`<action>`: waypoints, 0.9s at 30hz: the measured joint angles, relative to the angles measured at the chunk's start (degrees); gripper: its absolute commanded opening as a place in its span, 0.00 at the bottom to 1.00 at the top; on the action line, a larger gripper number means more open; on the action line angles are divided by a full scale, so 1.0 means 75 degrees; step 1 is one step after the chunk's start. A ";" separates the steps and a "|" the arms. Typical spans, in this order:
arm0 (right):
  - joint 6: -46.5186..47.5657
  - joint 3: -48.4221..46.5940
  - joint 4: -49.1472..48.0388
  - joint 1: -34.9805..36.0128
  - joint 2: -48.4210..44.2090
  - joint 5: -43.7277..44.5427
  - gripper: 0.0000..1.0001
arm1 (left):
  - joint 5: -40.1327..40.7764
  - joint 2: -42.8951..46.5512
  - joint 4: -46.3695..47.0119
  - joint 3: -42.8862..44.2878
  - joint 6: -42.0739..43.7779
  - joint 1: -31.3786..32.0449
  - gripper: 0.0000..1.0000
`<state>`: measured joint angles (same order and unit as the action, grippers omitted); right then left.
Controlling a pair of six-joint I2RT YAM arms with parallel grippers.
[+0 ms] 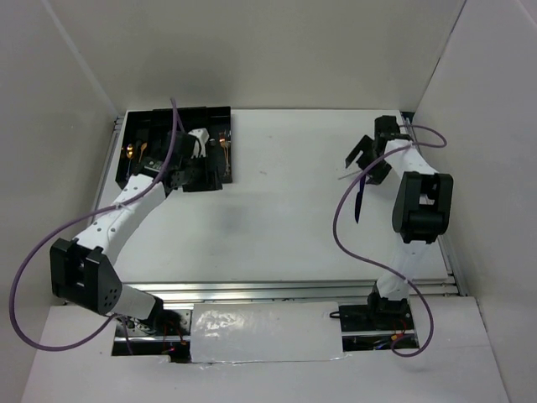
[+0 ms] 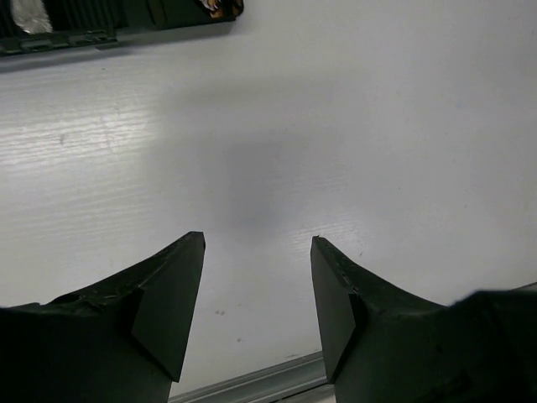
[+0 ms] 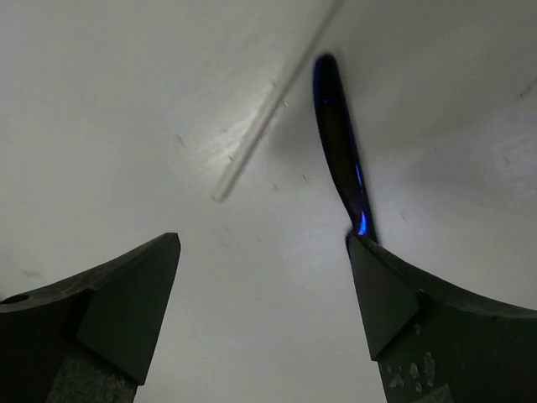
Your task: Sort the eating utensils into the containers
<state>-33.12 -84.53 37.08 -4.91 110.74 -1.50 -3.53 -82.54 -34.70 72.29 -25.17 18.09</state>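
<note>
The black cutlery tray [image 1: 138, 126] lies at the far left, with copper-gold utensils [image 1: 134, 152] in its slots. My left gripper [image 1: 200, 175] is open and empty at the tray's near right corner. In the left wrist view, the left gripper [image 2: 258, 242] hangs over bare table, with the tray's edge [image 2: 84, 38] at the top. My right gripper [image 1: 362, 164] is open at the far right. In the right wrist view, a glossy dark blue utensil [image 3: 340, 159] runs under the right gripper's [image 3: 263, 239] right finger [image 3: 394, 302]; whether they touch is unclear. It also shows in the top view [image 1: 358, 200].
A thin pale stick [image 3: 268, 109] lies on the table just left of the dark blue utensil, also in the top view [image 1: 351, 175]. White walls close in the table on three sides. Purple cables loop off both arms. A metal rail [image 2: 252, 382] runs along the near edge.
</note>
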 measured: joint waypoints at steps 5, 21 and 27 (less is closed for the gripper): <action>-0.0189 -0.1545 0.0326 0.0064 0.0906 -0.0061 0.78 | 0.0029 0.0396 0.0085 -0.0041 0.0137 -0.0466 0.66; -0.1626 -0.2253 0.1017 0.0635 0.2206 0.1105 0.53 | -0.0979 0.0131 0.0399 -0.0842 0.0172 -0.1644 0.65; -0.1912 -0.2229 0.1049 0.0752 0.2215 0.1355 0.47 | -0.1064 0.0248 0.0370 -0.0871 0.0315 -0.2055 0.64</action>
<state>-47.46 -101.25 44.95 0.73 127.35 8.67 -11.51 -80.68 -31.92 65.76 -22.81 2.68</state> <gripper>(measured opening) 0.487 0.645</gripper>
